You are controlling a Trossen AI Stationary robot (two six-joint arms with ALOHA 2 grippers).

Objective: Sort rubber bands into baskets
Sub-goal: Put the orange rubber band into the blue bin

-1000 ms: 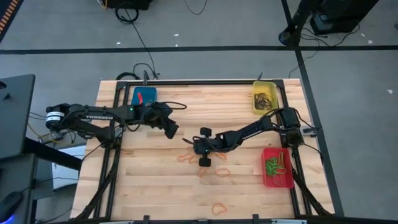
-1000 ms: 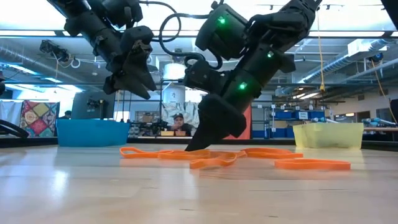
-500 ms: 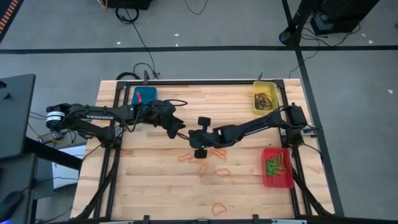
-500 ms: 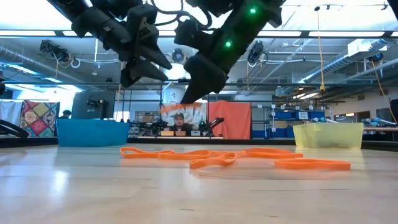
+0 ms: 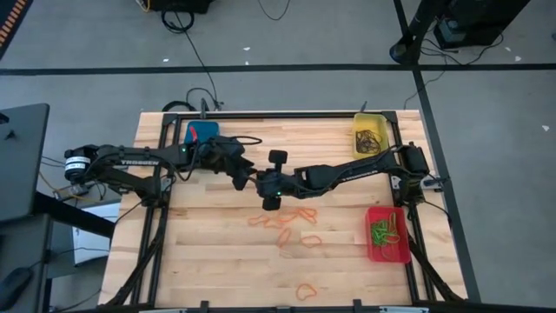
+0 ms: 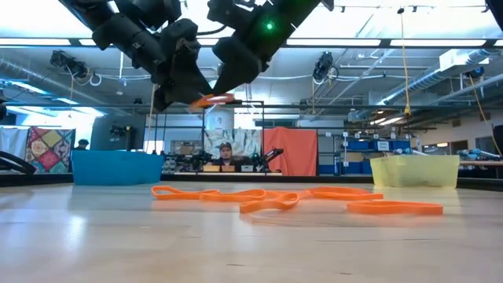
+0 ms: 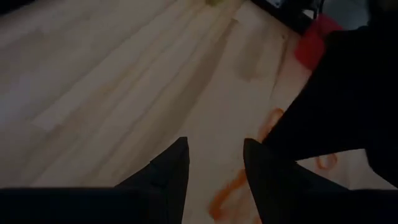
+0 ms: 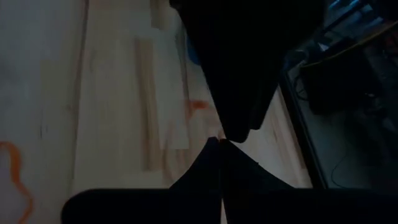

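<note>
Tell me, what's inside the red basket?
From above, the red basket holds a tangle of green rubber bands, with what looks like an orange one among them. Anything buried under that pile is hidden.

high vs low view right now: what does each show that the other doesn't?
Only high: red basket holding green bands, contents of yellow basket, and a lone orange band near the front edge. Only low: the orange band pinched in the right gripper in mid-air, at the left gripper; a person behind the table. Both: blue basket, orange bands on the table.
</note>
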